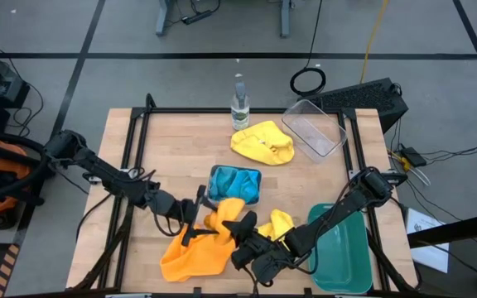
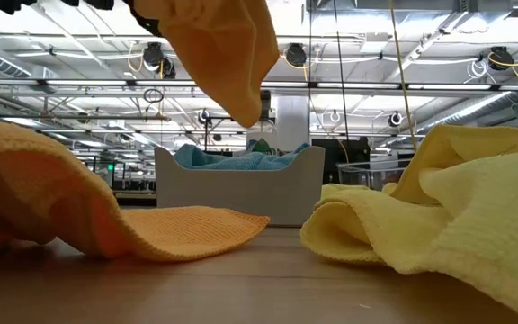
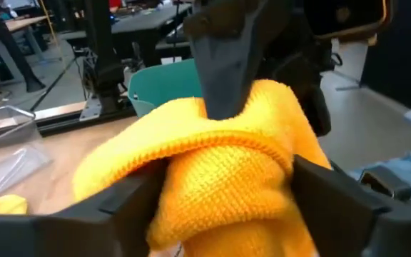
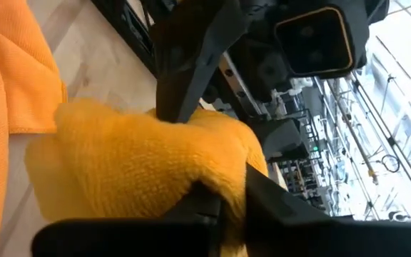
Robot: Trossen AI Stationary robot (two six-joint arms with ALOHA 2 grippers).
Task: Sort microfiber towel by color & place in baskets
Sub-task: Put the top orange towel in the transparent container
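Note:
Both grippers meet over the table's near middle at a lifted orange towel (image 1: pixel 224 212) (image 2: pixel 223 45). My right gripper (image 1: pixel 244 229) (image 4: pixel 234 203) is shut on it. My left gripper (image 1: pixel 195 215) (image 3: pixel 227 207) stands wide open with the bunched cloth (image 3: pixel 227 164) between its fingers. The second orange towel (image 1: pixel 190 258) lies flat near the front edge. One yellow towel (image 1: pixel 263 142) lies crumpled at the far middle, and another (image 1: pixel 281 222) lies beside the dark green basket (image 1: pixel 344 248). Blue towels (image 1: pixel 234 184) sit in the pale basket (image 2: pixel 241 189). The clear basket (image 1: pixel 315 126) stands far right. My left gripper is open around the orange towel's bunched fold (image 3: pixel 191 143), level from the table's left. The cloth reaches the inner sides of both fingers (image 3: pixel 130 203). My right gripper pinches a fold of the same towel (image 4: pixel 212 171) between its two fingers, coming from the table's right. The towel is lifted clear and hangs below.
A clear bottle (image 1: pixel 239 103) stands at the far edge, next to the yellow towel. Black frame rails (image 1: pixel 139 141) run along both sides of the wooden top. Bare wood lies at the far left and between the pale basket and the green basket.

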